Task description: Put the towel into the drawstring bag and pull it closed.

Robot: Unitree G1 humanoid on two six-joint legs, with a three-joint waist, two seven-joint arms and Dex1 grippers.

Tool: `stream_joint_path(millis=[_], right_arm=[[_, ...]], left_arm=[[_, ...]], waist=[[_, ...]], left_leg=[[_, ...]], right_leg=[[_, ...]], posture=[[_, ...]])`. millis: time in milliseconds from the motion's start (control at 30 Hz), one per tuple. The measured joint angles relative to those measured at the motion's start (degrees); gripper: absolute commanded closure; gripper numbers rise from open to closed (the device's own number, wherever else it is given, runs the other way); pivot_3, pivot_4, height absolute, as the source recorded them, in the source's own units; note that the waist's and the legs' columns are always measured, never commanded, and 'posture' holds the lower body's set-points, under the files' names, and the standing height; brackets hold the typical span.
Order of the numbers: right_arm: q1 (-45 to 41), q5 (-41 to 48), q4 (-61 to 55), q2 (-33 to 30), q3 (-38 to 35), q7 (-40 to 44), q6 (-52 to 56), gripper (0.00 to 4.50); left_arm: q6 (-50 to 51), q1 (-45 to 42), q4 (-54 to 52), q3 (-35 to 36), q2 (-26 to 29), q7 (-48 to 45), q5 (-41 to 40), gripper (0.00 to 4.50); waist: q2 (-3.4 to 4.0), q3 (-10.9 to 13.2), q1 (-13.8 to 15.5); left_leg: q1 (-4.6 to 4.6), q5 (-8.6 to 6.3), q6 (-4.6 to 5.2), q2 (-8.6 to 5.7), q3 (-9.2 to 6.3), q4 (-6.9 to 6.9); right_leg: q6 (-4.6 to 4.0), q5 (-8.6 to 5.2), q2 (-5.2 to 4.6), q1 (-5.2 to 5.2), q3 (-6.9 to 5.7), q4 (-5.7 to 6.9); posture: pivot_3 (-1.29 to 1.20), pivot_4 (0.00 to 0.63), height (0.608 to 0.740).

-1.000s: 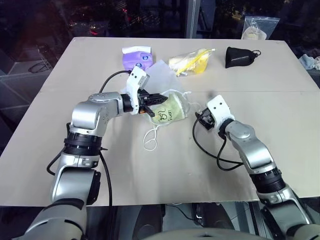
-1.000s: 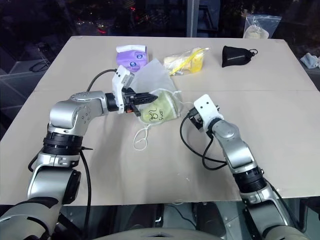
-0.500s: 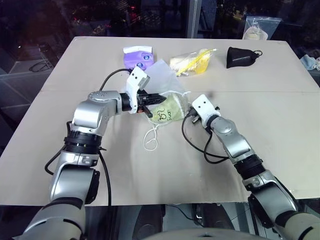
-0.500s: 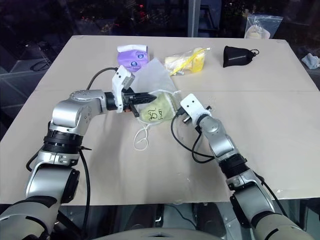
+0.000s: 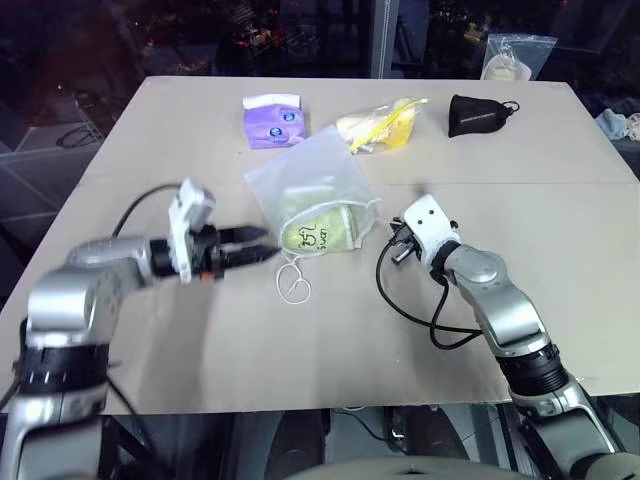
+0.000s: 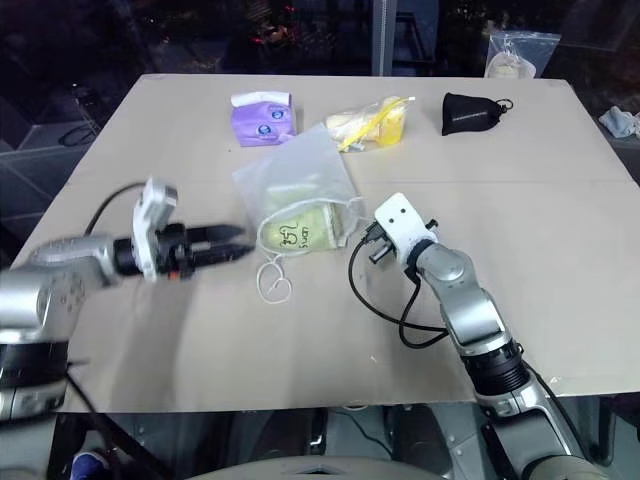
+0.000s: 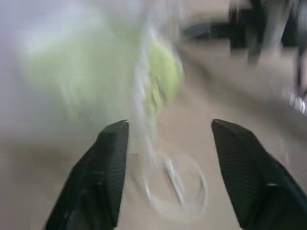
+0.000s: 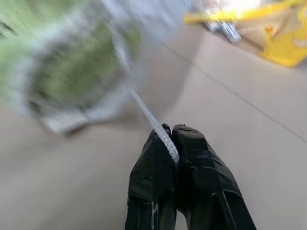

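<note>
The left pincer (image 5: 262,251) hovered released left of the drawstring bag (image 5: 312,200); the right pincer (image 8: 171,142) clenched its cord (image 8: 148,120) over the beige table (image 5: 560,190).

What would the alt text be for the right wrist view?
The right gripper, shut, pinches the white cord of the drawstring bag, with the green towel inside it, on a beige table.

Both arms are glossy silver-grey shells with ribbed black joint rings, each wrist capped by a white block (image 5: 424,221) from which a loose black cable (image 5: 405,300) loops, ending in two textured black fingers (image 7: 109,172).
</note>
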Motion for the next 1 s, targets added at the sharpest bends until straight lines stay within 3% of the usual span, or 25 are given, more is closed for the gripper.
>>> stream_joint_path(millis=[100, 267, 433, 533, 600, 633, 800, 1000], right_arm=[[0.46, 0.48, -1.22, -0.09, -0.01, 0.19, 1.75, 4.50], [0.81, 1.37, -2.70, -0.38, 0.01, 0.57, 3.39, 4.50], [0.89, 1.42, -3.12, -1.12, -0.27, 0.42, 4.40, 4.50], [1.03, 1.43, -4.29, -1.12, -0.30, 0.01, 4.78, 4.50], [1.06, 1.43, -4.81, -1.00, -0.37, -0.44, 4.78, 4.50], [1.08, 1.44, -5.03, -0.93, -0.54, -0.66, 4.78, 4.50], [-1.05, 1.36, -5.52, -1.20, -6.68, -4.21, 3.97, 4.50], [-15.07, 1.86, -7.91, -9.98, -13.29, -2.22, 3.79, 4.50]], left_arm=[[-7.96, 3.74, -0.09, -3.18, -2.41, 3.89, 6.52, 1.99], [-17.28, 1.42, 2.74, -8.38, -12.84, 18.18, 16.87, 1.99], [-19.53, -0.72, 4.11, -10.99, -17.91, 24.11, 20.36, 1.99], [-21.33, -1.64, 5.42, -12.52, -19.40, 27.33, 22.73, 3.24], [-23.03, -1.76, 6.57, -13.47, -19.60, 29.20, 24.56, 4.19], [-24.24, -1.71, 7.14, -13.60, -19.58, 29.93, 25.55, 4.45], [-37.45, -2.98, 14.41, -10.61, -15.80, 35.64, 30.23, 4.45], [-44.58, -27.10, 22.65, -0.78, -6.58, 37.93, 28.86, 4.45]], waist=[[-0.05, -0.03, 1.14], [-0.24, -0.21, 1.86], [-0.24, -0.26, 1.65], [-0.23, -0.27, 1.60], [-0.23, -0.27, 1.38], [-0.22, -0.27, 1.26], [-0.23, -0.18, 0.87], [-0.33, -0.03, 1.95]], left_leg=[[-0.01, 0.03, -0.03, -0.04, 0.05, 0.15], [0.10, 0.07, -0.06, -0.10, 0.08, 0.26], [0.18, 0.06, -0.06, -0.08, 0.05, 0.23], [0.35, 0.06, -0.06, -0.07, 0.02, 0.17], [0.75, 0.06, -0.05, -0.06, 0.07, 0.10], [0.99, 0.06, -0.05, -0.04, 0.06, 0.06], [1.04, 0.06, -0.05, 0.11, 0.04, 0.06], [0.64, 0.09, -0.09, 0.08, -0.09, 0.02]], right_leg=[[-0.29, -0.08, -0.03, 0.04, 0.01, 0.00], [-0.06, 0.07, -0.06, 0.32, -0.02, -0.05], [-0.05, 0.08, -0.02, 0.34, -0.03, 0.00], [-0.05, 0.07, 0.01, 0.48, -0.03, 0.05], [-0.05, 0.05, 0.02, 0.81, 0.00, 0.04], [-0.08, 0.01, 0.02, 0.98, -0.01, 0.03], [-0.29, -0.08, 0.18, 0.92, -0.01, 0.07], [-0.27, 0.20, 0.19, 0.78, -0.20, -0.17]], posture=[[0.00, 0.150, 0.740], [0.00, 0.150, 0.740], [0.00, 0.150, 0.740], [0.00, 0.150, 0.740], [0.00, 0.150, 0.740], [0.00, 0.150, 0.740], [0.00, 0.150, 0.740], [0.00, 0.150, 0.740]])
